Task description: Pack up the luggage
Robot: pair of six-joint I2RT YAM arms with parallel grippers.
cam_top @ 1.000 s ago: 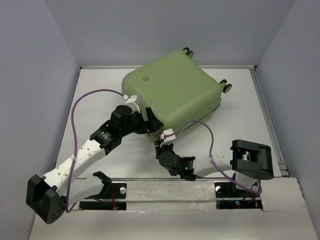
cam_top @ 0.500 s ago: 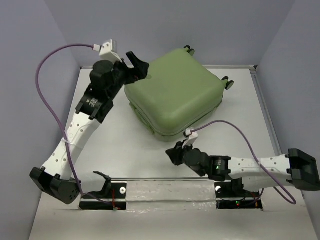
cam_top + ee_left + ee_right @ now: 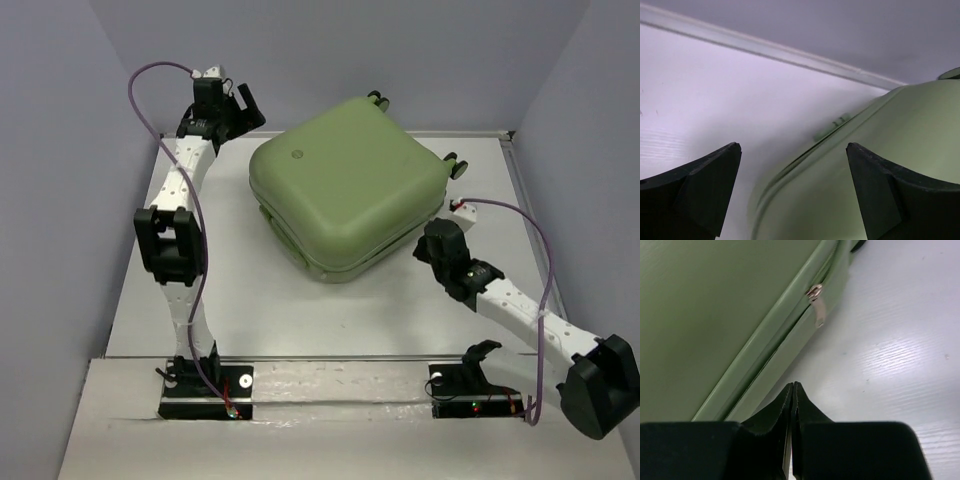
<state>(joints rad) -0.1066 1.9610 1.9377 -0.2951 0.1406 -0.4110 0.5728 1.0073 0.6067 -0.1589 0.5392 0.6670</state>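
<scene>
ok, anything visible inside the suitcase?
No. The suitcase lies on the table with its lid down; a zipper pull hangs at the seam. The shell covers whatever is inside.

The light-green hard-shell luggage (image 3: 345,190) lies closed and flat on the table, wheels toward the far-right corner.

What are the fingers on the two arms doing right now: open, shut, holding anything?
Left gripper: fingers open, holding nothing.
Right gripper: fingers shut, nothing between them.
</scene>
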